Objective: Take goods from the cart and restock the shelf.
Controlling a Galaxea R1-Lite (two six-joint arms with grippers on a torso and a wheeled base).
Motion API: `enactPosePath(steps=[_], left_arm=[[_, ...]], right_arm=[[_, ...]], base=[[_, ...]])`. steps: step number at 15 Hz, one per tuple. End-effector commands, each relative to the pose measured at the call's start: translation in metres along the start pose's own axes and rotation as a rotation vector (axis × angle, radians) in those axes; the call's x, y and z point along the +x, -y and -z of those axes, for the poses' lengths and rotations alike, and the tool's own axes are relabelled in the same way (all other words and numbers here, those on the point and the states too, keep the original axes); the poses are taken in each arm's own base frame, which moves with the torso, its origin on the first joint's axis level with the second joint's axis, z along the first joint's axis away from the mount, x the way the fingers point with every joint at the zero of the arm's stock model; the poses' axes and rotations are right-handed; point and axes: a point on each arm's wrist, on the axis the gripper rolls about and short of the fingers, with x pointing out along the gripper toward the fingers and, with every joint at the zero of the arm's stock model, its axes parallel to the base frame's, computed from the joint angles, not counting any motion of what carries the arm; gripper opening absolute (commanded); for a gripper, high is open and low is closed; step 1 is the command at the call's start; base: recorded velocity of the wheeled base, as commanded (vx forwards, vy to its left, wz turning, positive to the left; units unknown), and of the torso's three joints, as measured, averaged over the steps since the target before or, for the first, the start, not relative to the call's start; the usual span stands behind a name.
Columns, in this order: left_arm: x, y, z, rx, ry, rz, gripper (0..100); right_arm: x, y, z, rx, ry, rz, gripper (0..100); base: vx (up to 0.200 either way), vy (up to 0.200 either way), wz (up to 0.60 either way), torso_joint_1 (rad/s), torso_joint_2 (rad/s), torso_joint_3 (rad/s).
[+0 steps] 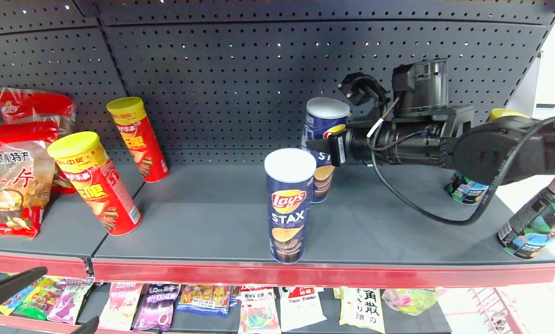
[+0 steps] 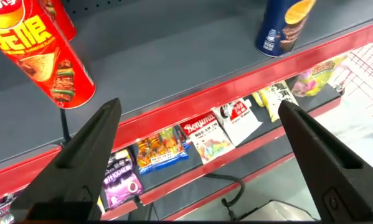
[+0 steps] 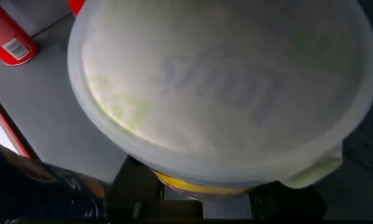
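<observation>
L gripper (image 2: 198, 104) nearest, jaws wide, empty, below shelf (image 1: 203, 213) front edge. R gripper (image 1: 322, 146) clamps rear blue chip can (image 1: 327, 110) mid-shelf, toward back edge. Risk: if you pull out w/ jaws closed, it tips and knocks front blue chip can (image 1: 289, 208) off front edge.

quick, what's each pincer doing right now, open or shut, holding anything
Left pincer: open, holding nothing.
Right pincer: shut on the rear blue can.
</observation>
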Motion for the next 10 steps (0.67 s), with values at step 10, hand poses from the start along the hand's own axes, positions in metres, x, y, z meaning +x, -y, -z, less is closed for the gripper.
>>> enactPosePath(steps=[10], left_arm=[[0.000,0.000,0.000,0.000,0.000,-0.008,100]], right_arm=[[0.044,-0.004,0.003,-0.010,0.001,-0.017,0]], base=[[0.000,0.000,0.00,0.000,0.00,0.000]])
